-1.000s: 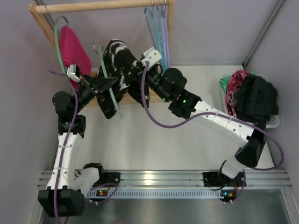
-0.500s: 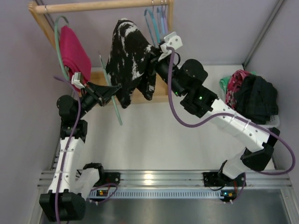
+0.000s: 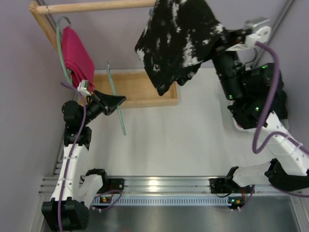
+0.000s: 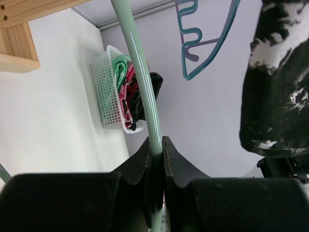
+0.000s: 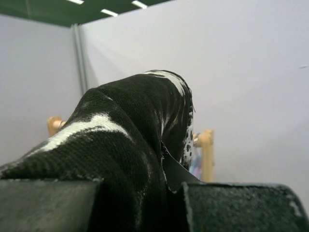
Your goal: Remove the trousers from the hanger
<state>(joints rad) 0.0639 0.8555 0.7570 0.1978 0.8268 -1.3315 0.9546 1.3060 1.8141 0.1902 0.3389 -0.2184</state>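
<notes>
Left gripper (image 4: 157, 145) was clamped on the lower bar of the mint-green hanger (image 4: 143, 92); the jaws were pinched tight on the thin rod. In the top view the hanger (image 3: 112, 83) stood tilted and bare, crossing the left part of the wooden base (image 3: 145, 92).

Right gripper (image 3: 220, 42) was closed on the trousers (image 3: 178, 38), with fabric bunched between its jaws in the right wrist view. The trousers hung high from that grip, well apart from the hanger and free of it. They blocked my view of the right end of the wooden rail (image 3: 91, 6).

Around: a magenta garment (image 3: 77, 54) was on a second green hanger (image 3: 60, 53) at the rail's left end. Teal and lilac hangers (image 4: 207, 43) showed in the left wrist view. A white basket (image 4: 107, 92) of mixed clothes sat on the table (image 3: 164, 145) by the far wall.
</notes>
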